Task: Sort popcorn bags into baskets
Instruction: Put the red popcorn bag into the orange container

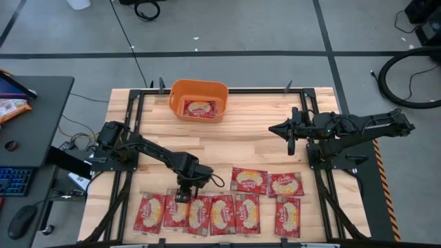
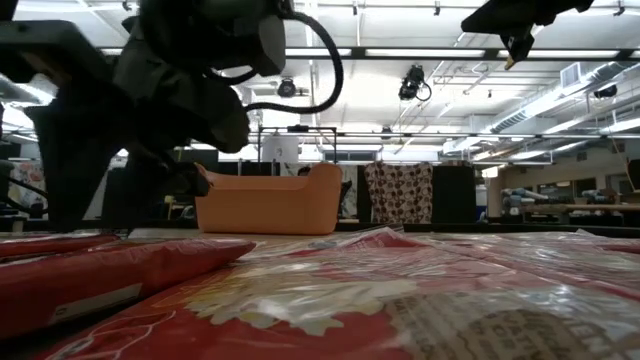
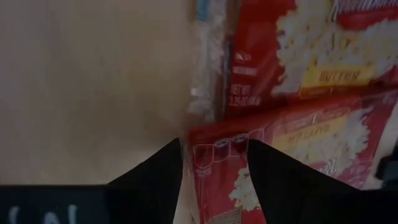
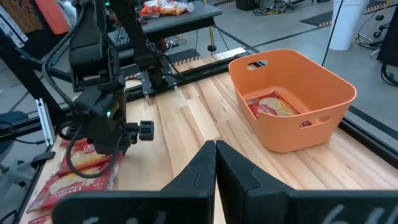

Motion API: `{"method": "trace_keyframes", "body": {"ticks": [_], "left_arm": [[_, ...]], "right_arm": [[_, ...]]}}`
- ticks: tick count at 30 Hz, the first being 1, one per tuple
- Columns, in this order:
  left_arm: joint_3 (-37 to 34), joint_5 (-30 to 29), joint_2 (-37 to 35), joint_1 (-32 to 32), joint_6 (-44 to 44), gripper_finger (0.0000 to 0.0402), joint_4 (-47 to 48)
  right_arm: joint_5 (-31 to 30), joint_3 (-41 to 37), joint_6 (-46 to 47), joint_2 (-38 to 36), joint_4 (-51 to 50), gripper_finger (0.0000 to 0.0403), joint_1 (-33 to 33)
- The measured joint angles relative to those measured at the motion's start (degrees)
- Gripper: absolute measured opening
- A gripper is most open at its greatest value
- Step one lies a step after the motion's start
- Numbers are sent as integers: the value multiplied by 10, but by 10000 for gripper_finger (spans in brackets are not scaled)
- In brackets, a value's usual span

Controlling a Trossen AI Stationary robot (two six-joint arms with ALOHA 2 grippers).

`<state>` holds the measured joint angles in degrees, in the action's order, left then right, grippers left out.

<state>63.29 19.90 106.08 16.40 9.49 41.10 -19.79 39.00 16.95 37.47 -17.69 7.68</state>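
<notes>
Several red popcorn bags (image 1: 222,213) lie flat in a row along the table's near edge, with two more (image 1: 249,180) just behind them. One bag (image 1: 198,108) lies inside the orange basket (image 1: 198,100) at the far edge. My left gripper (image 1: 182,198) is open and points down over the far end of the second bag from the left (image 3: 214,165). One finger is over the bag and the other is beside its edge. My right gripper (image 4: 216,155) is shut and hangs above the table's right side, holding nothing. My left gripper comes from above at the bag's far end (image 3: 211,155), and that edge shows between its two fingers (image 3: 273,177). Whether the fingers touch the bag, I cannot tell. The bag lies flat on the table.
Bare wood (image 1: 241,148) lies between the basket and the bags. Dark frame rails (image 1: 138,117) run along the table's sides. A side desk on the left holds an orange-and-white packet (image 1: 10,107), a keyboard and a mouse. The basket (image 4: 292,99) stands ahead of the right gripper.
</notes>
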Motion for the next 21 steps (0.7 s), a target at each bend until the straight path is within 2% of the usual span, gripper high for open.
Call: {"method": "trace_keyframes", "body": {"ticks": [6, 15, 21], "left_arm": [[0, -16, 0, 16, -3, 146, 0], [0, -39, 0, 20, 29, 12, 15], [7, -17, 0, 4, 38, 5, 71]], "right_arm": [[0, 0, -1, 0, 1, 16, 0], [-2, 0, -6, 0, 1, 16, 0], [-2, 0, -6, 0, 0, 16, 0]]}}
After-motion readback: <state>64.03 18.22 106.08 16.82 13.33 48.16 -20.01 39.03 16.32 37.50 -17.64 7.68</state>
